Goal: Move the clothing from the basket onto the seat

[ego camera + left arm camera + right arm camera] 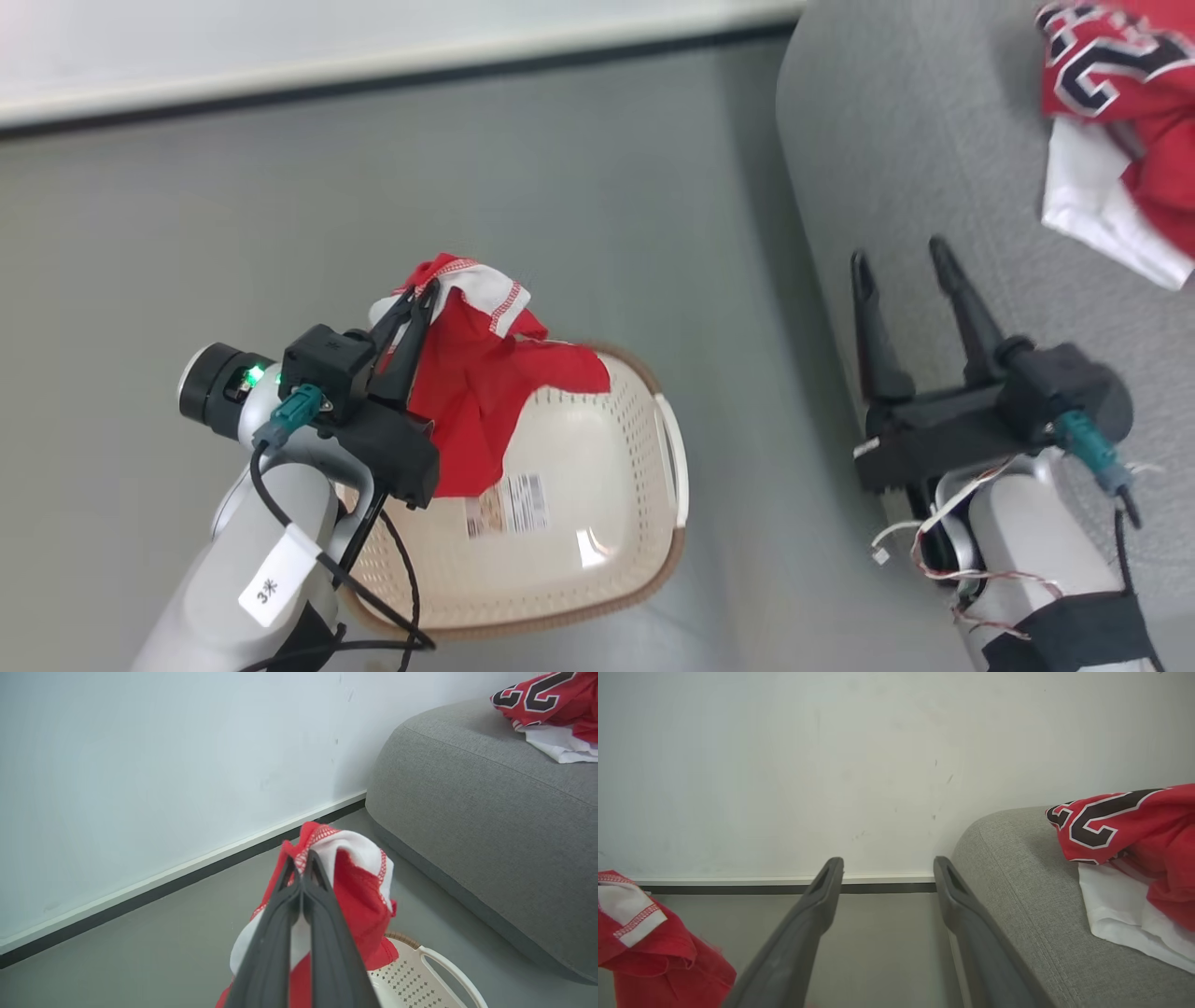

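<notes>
Left gripper (422,291), at 8 o'clock in the head view, is clenched on the red white-trimmed piece (476,383). The left wrist view confirms it: both fingers (322,914) are pressed together on a fold beside the white hem. This garment hangs from the grip over the 10 o'clock side of the basket (653,504). Whether its lower edge touches the basket cannot be told.

The basket stands on the grey floor (280,233) at 6 o'clock, and a barcode label (509,506) is stuck to its bottom.

Right gripper (898,250), at 4 o'clock, is released. Its fingers are spread wide, grasp nothing, and hang over the near edge of the seat (896,140).

The seat occupies the view from 1 to 5 o'clock, just beside the basket but apart from it. The jersey (1120,75) lies crumpled on the seat at 2 o'clock, with its navy-and-white numerals facing up and a white panel spread beneath. The jersey is well apart from both grippers.

A white wall (784,765) with a dark baseboard (738,889) closes the scene at 12 o'clock.
</notes>
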{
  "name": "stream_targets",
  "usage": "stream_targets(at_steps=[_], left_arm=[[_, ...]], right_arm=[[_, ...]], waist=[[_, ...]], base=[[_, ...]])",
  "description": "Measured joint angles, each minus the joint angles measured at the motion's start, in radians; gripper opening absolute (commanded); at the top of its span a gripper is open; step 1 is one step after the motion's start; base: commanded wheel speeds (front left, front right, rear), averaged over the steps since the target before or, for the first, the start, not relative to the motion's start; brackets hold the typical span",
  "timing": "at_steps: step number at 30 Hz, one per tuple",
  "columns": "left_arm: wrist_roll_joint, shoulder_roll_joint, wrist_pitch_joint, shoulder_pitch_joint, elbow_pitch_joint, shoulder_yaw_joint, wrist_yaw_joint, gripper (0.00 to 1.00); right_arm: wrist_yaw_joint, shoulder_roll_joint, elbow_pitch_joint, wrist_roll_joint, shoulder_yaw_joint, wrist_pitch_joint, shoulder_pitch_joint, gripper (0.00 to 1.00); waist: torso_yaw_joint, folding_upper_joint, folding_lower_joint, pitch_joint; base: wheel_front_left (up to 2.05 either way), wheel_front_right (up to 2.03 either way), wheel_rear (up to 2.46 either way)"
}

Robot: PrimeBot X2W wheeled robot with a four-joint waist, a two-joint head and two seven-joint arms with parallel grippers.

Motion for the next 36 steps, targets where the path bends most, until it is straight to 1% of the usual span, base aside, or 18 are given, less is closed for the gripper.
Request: stream_targets(at_steps=[7, 10, 12, 19, 22, 30, 32, 35, 36], left_arm=[[0.0, 0.014, 0.0, 0.017, -0.053, -0.028, -0.006, 0.0], [-0.006, 0.018, 0.0, 0.018, -0.075, -0.055, -0.006, 0.0], [-0.017, 0.017, 0.0, 0.02, -0.091, -0.074, -0.006, 0.0], [-0.042, 0.024, -0.003, 0.055, -0.115, -0.124, -0.006, 0.0], [-0.069, 0.025, -0.003, 0.063, -0.126, -0.139, -0.007, 0.0], [-0.086, 0.026, -0.003, 0.095, -0.193, -0.167, -0.007, 0.0], [-0.087, 0.025, -0.002, 0.095, -0.207, -0.174, -0.007, 0.0], [-0.088, 0.024, 0.009, 0.095, -0.228, -0.182, -0.007, 0.0], [-0.089, 0.024, 0.017, 0.095, -0.236, -0.187, -0.007, 0.0]], right_arm=[[0.026, 0.004, 0.071, 0.005, 0.016, 0.0, 0.019, 1.0], [0.038, 0.008, 0.1, 0.008, 0.028, 0.0, 0.023, 1.0], [0.052, 0.009, 0.12, 0.008, 0.036, 0.0, 0.023, 1.0], [0.082, 0.016, 0.191, 0.008, 0.082, 0.0, 0.032, 1.0], [0.096, 0.018, 0.226, 0.008, 0.106, 0.0, 0.054, 1.0], [0.121, 0.031, 0.255, 0.008, 0.197, 0.0, 0.084, 1.0], [0.122, 0.034, 0.257, 0.008, 0.225, 0.0, 0.084, 1.0], [0.13, 0.037, 0.258, 0.009, 0.28, 0.0, 0.084, 1.0], [0.131, 0.042, 0.258, 0.012, 0.322, 0.0, 0.083, 1.0]], waist=[[0.01, 0.0, -0.0001, -0.105], [0.015, -0.0001, -0.0001, -0.15], [0.018, -0.0001, -0.0001, -0.181], [0.029, 0.0, 0.0, -0.285], [0.033, 0.0, -0.0001, -0.331], [0.041, 0.0, 0.0, -0.437], [0.043, 0.0, 0.0, -0.456], [0.045, 0.0, 0.0, -0.476], [0.047, 0.0001, 0.0, -0.485]], base=[[0.0, 0.0, 0.0], [0.0, 0.0, 0.0], [0.0, 0.0, 0.0], [0.0, 0.0, 0.0], [0.0, 0.0, 0.0], [0.0, 0.0, 0.0], [0.0, 0.0, 0.0], [0.0, 0.0, 0.0], [0.0, 0.0, 0.0]])
